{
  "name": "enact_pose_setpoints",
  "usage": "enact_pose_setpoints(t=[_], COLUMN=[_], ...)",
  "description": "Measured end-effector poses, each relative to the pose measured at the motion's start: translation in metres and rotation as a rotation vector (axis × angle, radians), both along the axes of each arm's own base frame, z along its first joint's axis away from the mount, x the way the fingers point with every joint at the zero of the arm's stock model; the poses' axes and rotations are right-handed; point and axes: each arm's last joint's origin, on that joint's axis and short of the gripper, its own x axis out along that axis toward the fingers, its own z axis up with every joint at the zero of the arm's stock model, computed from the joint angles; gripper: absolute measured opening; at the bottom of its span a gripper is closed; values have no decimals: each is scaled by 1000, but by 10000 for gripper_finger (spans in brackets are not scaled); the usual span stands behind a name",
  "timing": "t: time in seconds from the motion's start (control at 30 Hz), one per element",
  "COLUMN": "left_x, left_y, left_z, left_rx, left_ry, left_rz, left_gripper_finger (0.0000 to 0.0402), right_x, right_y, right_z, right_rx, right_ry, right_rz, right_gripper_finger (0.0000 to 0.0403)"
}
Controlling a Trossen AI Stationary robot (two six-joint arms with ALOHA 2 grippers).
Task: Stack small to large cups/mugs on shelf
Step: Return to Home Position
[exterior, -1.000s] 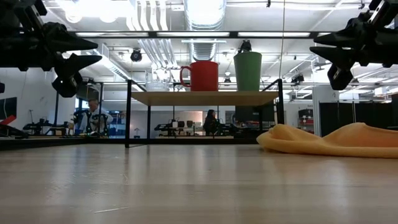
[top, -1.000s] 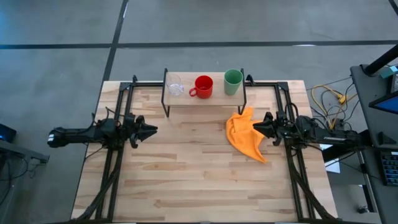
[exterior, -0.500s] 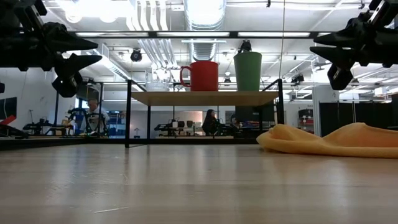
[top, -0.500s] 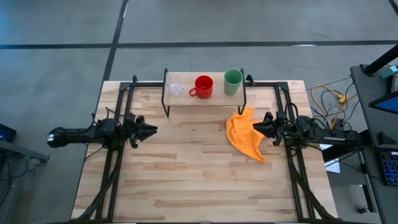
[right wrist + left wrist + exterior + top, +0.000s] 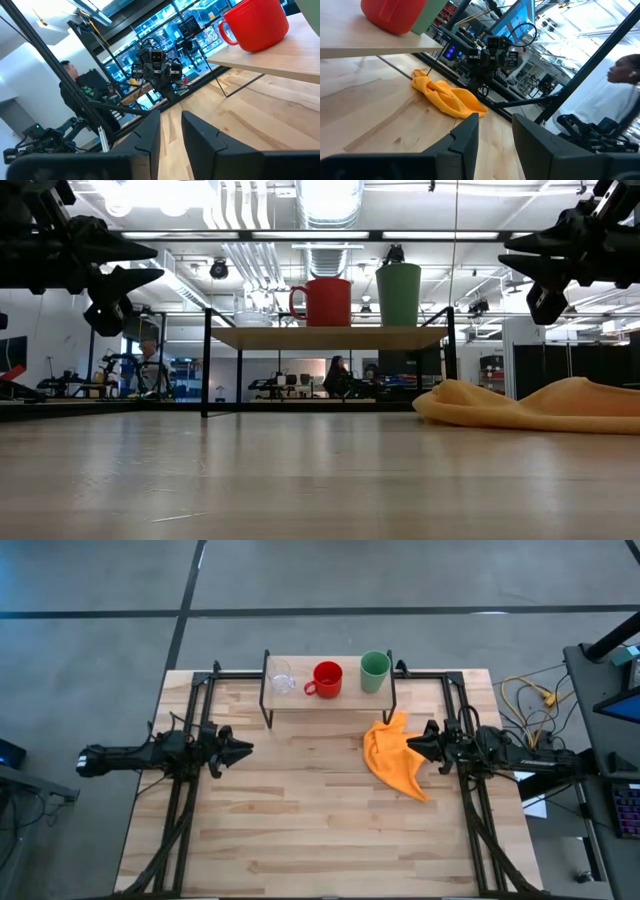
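Three vessels stand in a row on the low wooden shelf (image 5: 345, 698) at the table's far side: a small clear cup (image 5: 281, 678) at the left, a red mug (image 5: 328, 679) in the middle and a green cup (image 5: 375, 670) at the right. Each rests on its base. The low view shows the red mug (image 5: 326, 302) and the green cup (image 5: 399, 294) on the shelf top (image 5: 330, 337). My left gripper (image 5: 248, 749) hovers near the table's left edge, slightly open and empty. My right gripper (image 5: 408, 745) hovers at the right, slightly open and empty, beside an orange cloth (image 5: 395, 758).
The orange cloth lies crumpled on the table between the shelf's right end and my right gripper; it also shows in the low view (image 5: 535, 405). Black frame rails (image 5: 185, 800) run along both table sides. A person (image 5: 625, 75) stands in the room beyond.
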Motion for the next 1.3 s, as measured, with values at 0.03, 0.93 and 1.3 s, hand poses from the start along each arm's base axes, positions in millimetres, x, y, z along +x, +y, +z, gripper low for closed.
enact_pose_setpoints(t=[0.03, 0.93, 1.3], left_x=[0, 0, 0], left_y=[0, 0, 0], left_z=[0, 0, 0], left_rx=[0, 0, 0], left_ry=[0, -1, -1], left_rz=[0, 0, 0], left_gripper_finger=[105, 105, 105], right_x=[0, 0, 0], right_y=[0, 0, 0], right_z=[0, 0, 0], right_rx=[0, 0, 0], right_ry=[0, 0, -1], right_rz=[0, 0, 0], right_gripper_finger=[74, 78, 72])
